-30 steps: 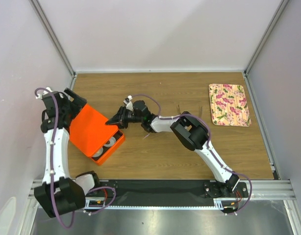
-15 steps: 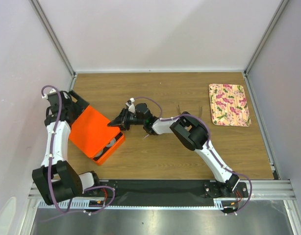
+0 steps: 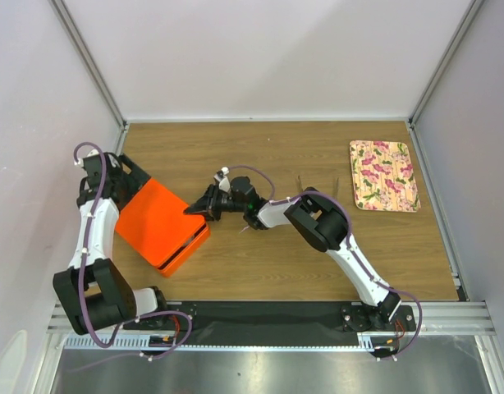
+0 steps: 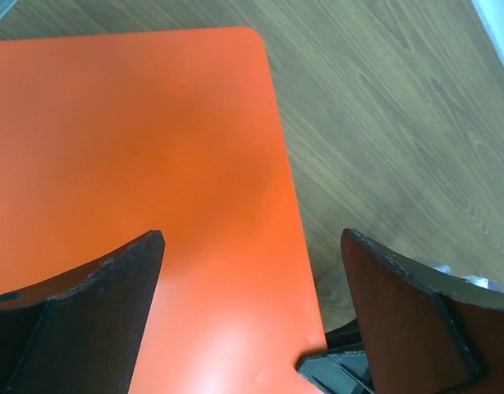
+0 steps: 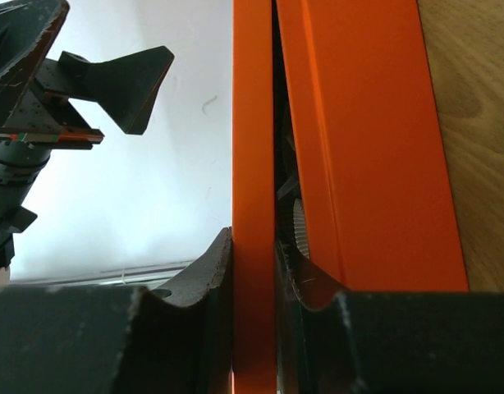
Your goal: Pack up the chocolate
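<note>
An orange box (image 3: 185,251) stands at the left of the table with its orange lid (image 3: 153,220) lying almost flat over it. My right gripper (image 3: 196,210) is shut on the lid's right edge (image 5: 252,123), one finger above it and one below. Through the narrow gap between the lid and the box wall (image 5: 359,148) shows the pleated rim of a white paper cup (image 5: 300,230). The chocolate is hidden inside the box. My left gripper (image 4: 252,238) hangs open over the lid's (image 4: 137,164) far left corner, with nothing between its fingers.
A floral-patterned plate (image 3: 384,175) lies at the far right of the wooden table (image 3: 301,156). White walls and metal posts close in the left, back and right sides. The left wall stands close behind the left arm.
The lid has come down from a tilt to nearly flat, hiding the cups that showed in the box. The right gripper followed it down. The left gripper moved lower.
</note>
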